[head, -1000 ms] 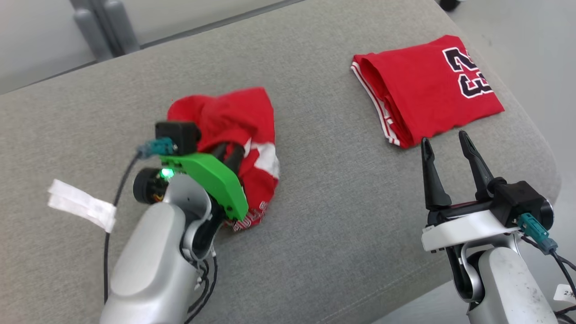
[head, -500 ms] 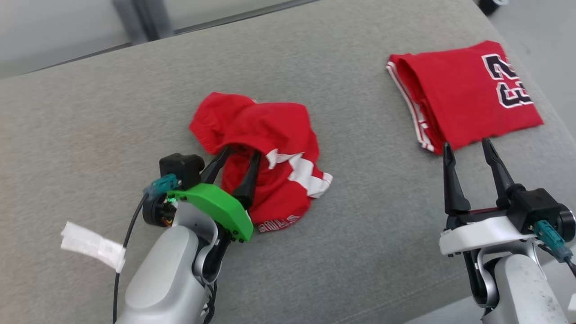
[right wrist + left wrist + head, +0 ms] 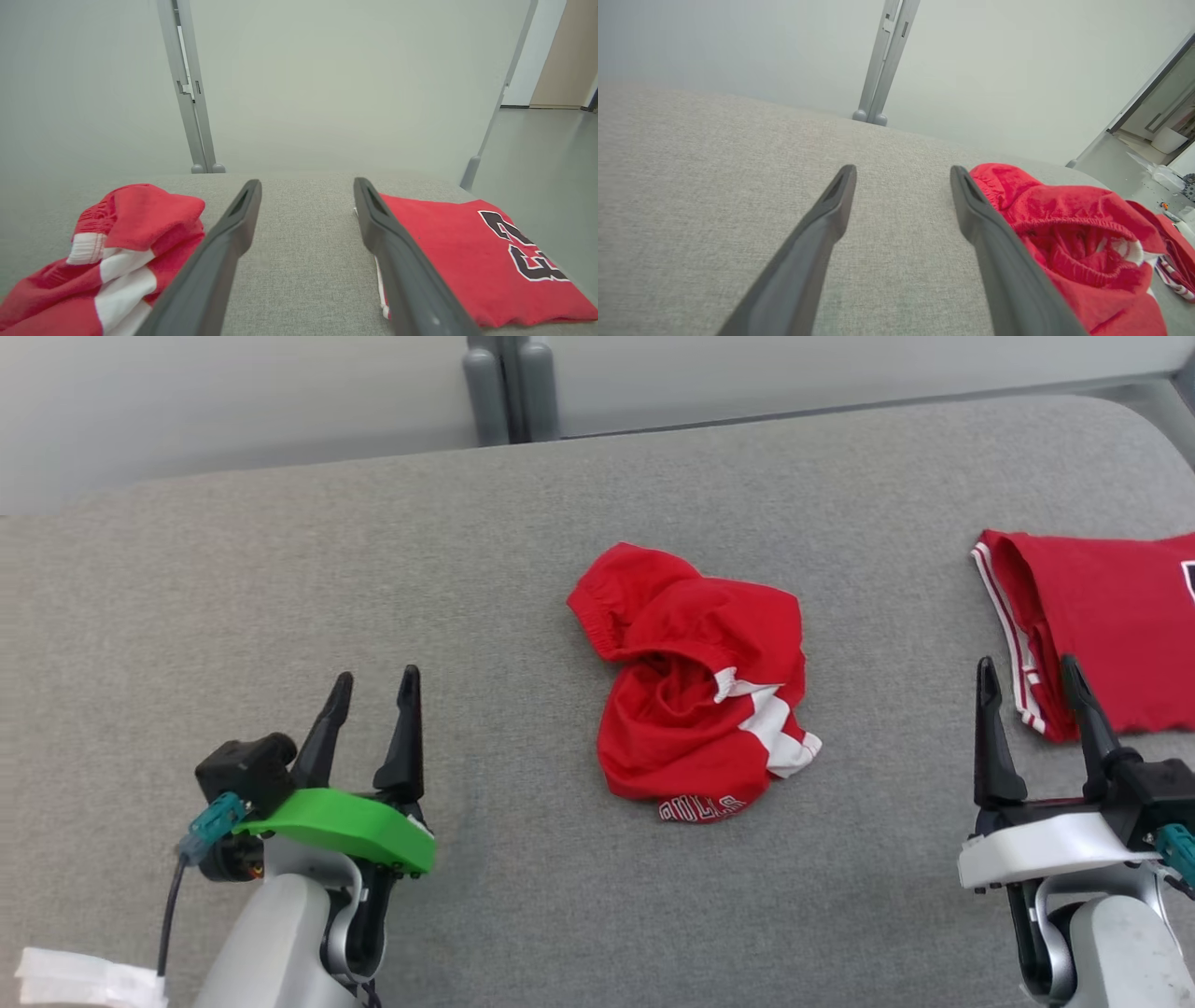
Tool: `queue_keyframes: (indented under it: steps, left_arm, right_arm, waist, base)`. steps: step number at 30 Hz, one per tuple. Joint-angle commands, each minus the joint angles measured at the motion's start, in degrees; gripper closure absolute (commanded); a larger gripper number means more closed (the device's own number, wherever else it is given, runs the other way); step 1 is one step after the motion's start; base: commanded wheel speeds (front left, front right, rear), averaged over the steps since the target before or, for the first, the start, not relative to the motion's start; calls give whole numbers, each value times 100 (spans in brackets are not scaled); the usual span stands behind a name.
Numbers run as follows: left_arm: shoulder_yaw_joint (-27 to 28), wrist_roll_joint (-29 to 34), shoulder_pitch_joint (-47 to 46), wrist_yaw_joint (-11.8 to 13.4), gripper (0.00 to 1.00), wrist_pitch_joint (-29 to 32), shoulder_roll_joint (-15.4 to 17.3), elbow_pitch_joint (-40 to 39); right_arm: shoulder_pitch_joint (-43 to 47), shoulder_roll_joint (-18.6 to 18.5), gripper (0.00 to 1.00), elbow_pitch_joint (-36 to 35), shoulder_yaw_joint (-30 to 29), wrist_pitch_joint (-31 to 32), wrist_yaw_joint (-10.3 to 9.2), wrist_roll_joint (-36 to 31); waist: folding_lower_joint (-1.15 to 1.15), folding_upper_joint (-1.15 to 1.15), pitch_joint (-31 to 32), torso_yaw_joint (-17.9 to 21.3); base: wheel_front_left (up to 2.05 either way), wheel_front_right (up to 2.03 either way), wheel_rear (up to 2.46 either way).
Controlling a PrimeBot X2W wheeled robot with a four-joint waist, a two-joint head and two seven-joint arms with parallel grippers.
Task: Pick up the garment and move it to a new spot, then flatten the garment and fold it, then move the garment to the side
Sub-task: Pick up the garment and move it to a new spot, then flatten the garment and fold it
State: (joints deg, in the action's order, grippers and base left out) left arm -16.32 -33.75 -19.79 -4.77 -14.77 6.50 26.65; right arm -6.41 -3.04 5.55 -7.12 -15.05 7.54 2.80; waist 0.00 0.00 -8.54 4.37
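Green-based left hand (image 3: 378,674), white-based right hand (image 3: 1026,662)

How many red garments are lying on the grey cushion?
2. A crumpled red garment lies in the middle of the grey cushion; a folded red garment lies at its right side, partly cut off by the head view's edge.

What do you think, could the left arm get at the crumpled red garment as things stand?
Probably yes: the left tool stands open beside the crumpled garment, with only bare grey cushion between them.
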Motion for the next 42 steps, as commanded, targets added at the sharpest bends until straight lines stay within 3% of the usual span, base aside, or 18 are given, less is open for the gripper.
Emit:
queue_keyframes:
  steps: [1, 8, 13, 27, 42]
  left_arm:
    - [137, 136, 136, -20, 0, -42, 46, -95]
    - [895, 1056, 779, -206, 0, -37, -154, -1136]
    - [1066, 1327, 1172, -276, 0, -38, -286, -1285]
    - [1002, 1452, 1403, -282, 0, -40, -318, -1283]
    - [1112, 1462, 1411, -283, 0, -40, -338, -1309]
  right_arm:
    - [159, -62, 0, 13, -7, -16, -12, -37]
    - [426, -116, 0, 93, -12, -16, -12, 40]
    - [501, -90, 0, 170, 97, -16, -12, 124]
    - [398, -87, 0, 365, 399, -16, -12, 301]
    - [264, -116, 0, 199, 357, -16, -12, 254]
  waist:
    - [0, 0, 305, -335]
    - [0, 0, 428, -392]
    - [0, 0, 501, -296]
    - [0, 0, 512, -30]
    - [0, 0, 457, -123]
  base:
    - [0, 0, 0]
    - [0, 0, 0]
    - [0, 0, 0]
    - [0, 0, 0]
    - [0, 0, 0]
